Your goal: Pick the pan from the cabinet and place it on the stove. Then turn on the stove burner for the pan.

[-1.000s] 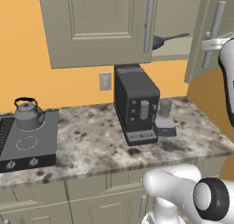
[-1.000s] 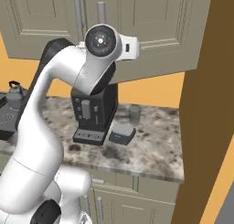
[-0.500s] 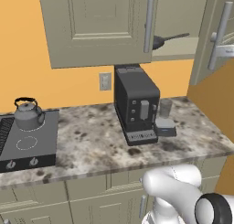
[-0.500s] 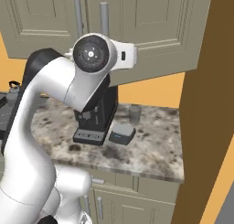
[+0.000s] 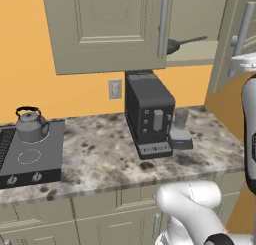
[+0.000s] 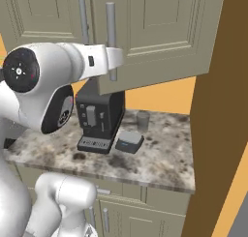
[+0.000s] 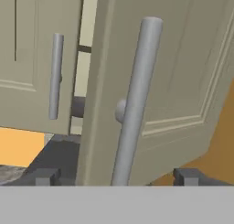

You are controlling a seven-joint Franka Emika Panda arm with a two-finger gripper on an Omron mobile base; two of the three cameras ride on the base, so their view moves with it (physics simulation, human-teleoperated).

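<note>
**A:** so where's the pan (image 5: 172, 45) at right now? can barely spot it.

**B:** It's sitting on the cabinet (image 5: 112, 29) shelf, mostly hidden behind the closed left door. From the left base cam you just get the dark rim poking out past the door edge, plus the long thin handle. The handle runs roughly level, pointing right toward the swung-open door (image 5: 235, 44). So the long axis goes left-right along the shelf.

**A:** and from the hand cam?

**B:** Just a dark rounded sliver in the gap between the two doors, up and left of the gripper (image 7: 116, 175), beyond the open door. Can't make out the handle there at all.

**A:** gripper holding anything?

**B:** Nope, it's let go. The two fingertips (image 7: 43, 176) sit wide apart at the bottom of the hand cam with the open door's bar handle (image 7: 135, 99) standing between them, not pinched. The bar rises straight ahead of the gripper, slightly tilted, and its lower end is cut off by the frame.

**A:** what about the stove (image 5: 30, 156)?

**B:** Way off to the left of the gripper and much lower, down on the counter (image 5: 110, 156), partly cropped by the frame edge. A kettle (image 5: 30, 125) sits on its back burner. The coffee machine (image 5: 148, 114) is below the cabinet, between stove and gripper.
</note>
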